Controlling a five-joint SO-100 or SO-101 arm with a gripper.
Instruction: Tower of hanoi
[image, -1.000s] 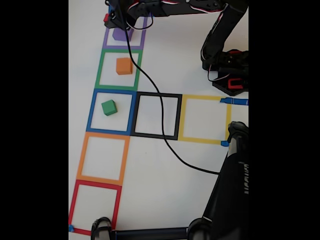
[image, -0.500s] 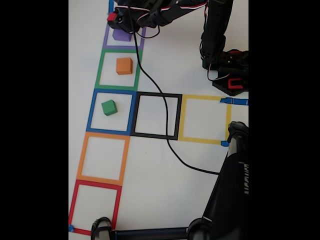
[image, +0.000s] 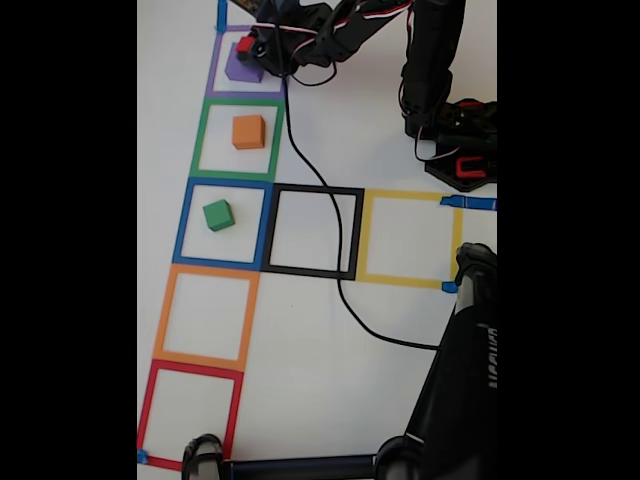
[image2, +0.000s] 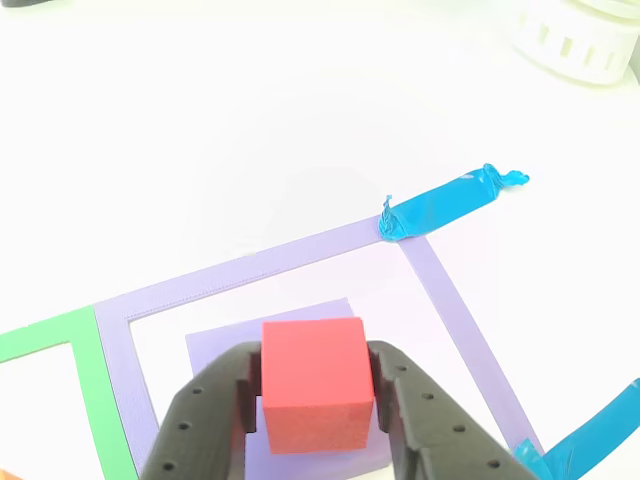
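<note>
End effector carrying the red cube over the purple cube.

The end effector (image2: 315, 395) pinches the red cube (image2: 313, 380) by two opposite faces, leaving its underside free to be set down; the purple cube (image: 243, 65) lies directly below in the purple square (image2: 250, 272). The orange cube (image: 248, 131) and green cube (image: 218, 214) sit apart in their own squares on the table (image: 330, 350).

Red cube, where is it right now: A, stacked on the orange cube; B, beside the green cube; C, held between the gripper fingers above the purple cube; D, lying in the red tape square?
C: the gripper is clamped on the red cube, with the purple cube just below.
</note>
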